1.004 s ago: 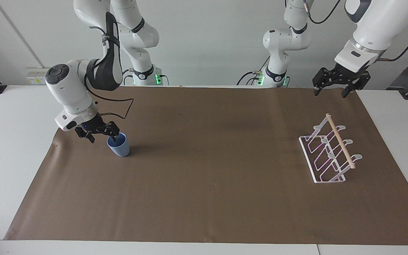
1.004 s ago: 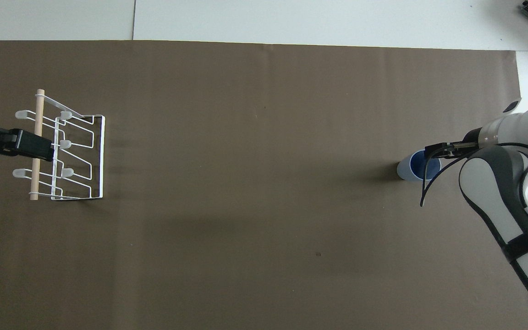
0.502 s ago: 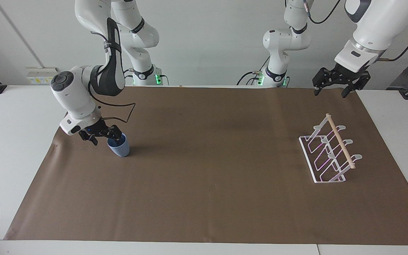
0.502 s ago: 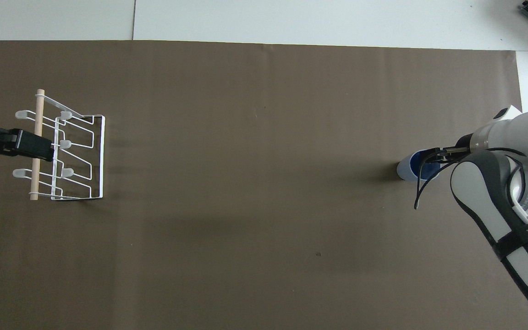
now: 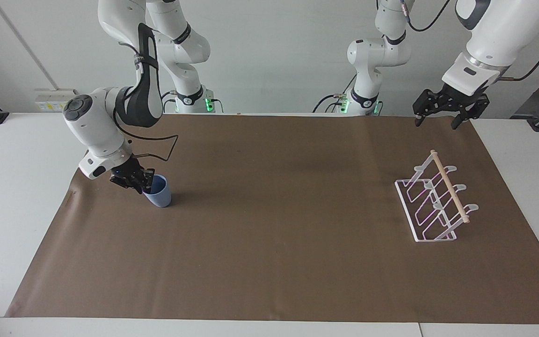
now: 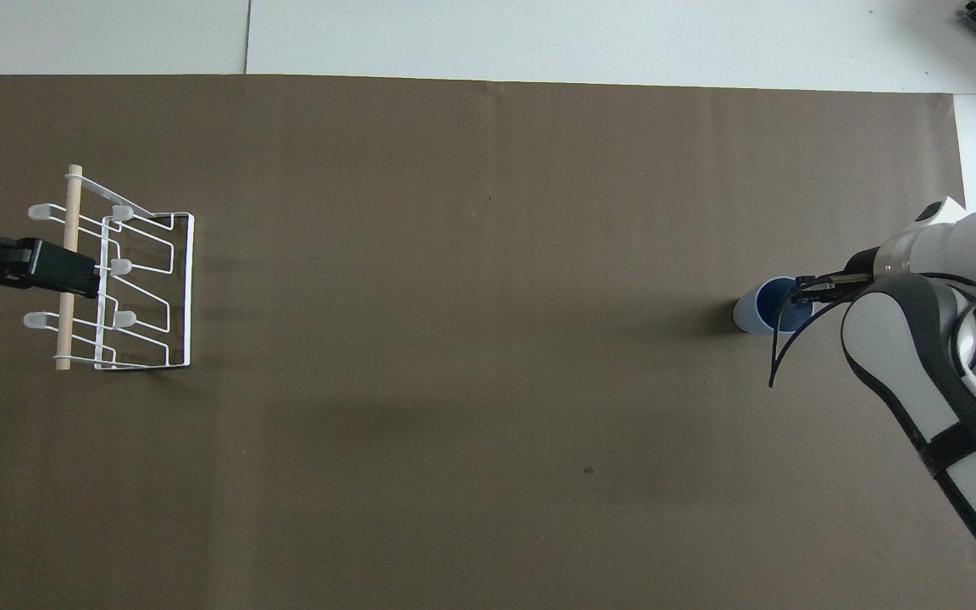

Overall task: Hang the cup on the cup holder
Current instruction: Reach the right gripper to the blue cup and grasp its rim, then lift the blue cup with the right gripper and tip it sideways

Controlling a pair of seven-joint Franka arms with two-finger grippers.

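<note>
Meanwhile, your right gripper (image 5: 144,184) pinches the cup (image 5: 159,194) rim on brown paper (image 5: 269,262); your left gripper (image 5: 439,114) waits spread wide above the cup holder (image 5: 433,206).

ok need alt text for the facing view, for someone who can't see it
The right gripper is shut on the rim of a small light-blue tapered cup standing on brown table paper at the right arm's end. At the left arm's end stands a white wire cup holder with a wooden rod; the left gripper waits open above.
</note>
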